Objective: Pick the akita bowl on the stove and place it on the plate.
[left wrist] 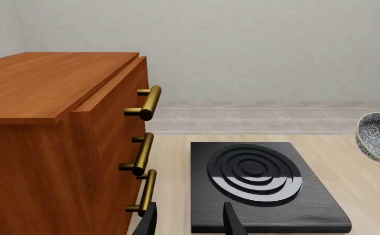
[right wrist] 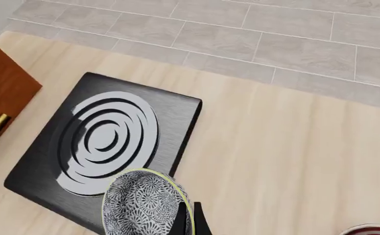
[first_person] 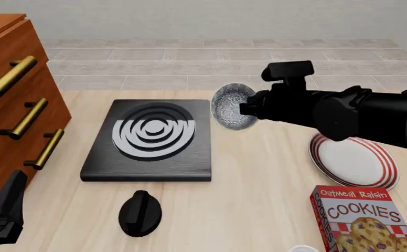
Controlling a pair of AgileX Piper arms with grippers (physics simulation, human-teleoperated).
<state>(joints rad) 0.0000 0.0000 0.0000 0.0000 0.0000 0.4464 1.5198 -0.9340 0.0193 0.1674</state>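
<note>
The right gripper (first_person: 244, 109) holds the akita bowl (first_person: 232, 107) in the air, its fingers clenched on the bowl's rim, with the bowl tipped on edge so its speckled grey-white inside faces the camera in the front view. The bowl hangs just past the right far corner of the stove (first_person: 149, 140), off the burner rings, and well apart from the plate (first_person: 355, 160), which lies on the pale wooden table (first_person: 259, 199) to the right, partly under the black right arm (first_person: 343, 113). In the right wrist view the patterned bowl (right wrist: 145, 202) sits clamped between the finger tips (right wrist: 188, 221) above the near corner of the stove (right wrist: 105, 147), and a sliver of the plate's red rim (right wrist: 371, 230) shows at the frame's edge. The left gripper (left wrist: 190, 220) rests low at the near left of the table beside the wooden drawer cabinet (first_person: 11, 94) with brass handles (first_person: 27, 118); its two fingers stand apart, released and holding nothing. A black round knob (first_person: 140, 212) lies on the table just near of the stove, and a box of oatmeal raisin cookies (first_person: 364, 220) stands at the near right, just near of the plate.
</note>
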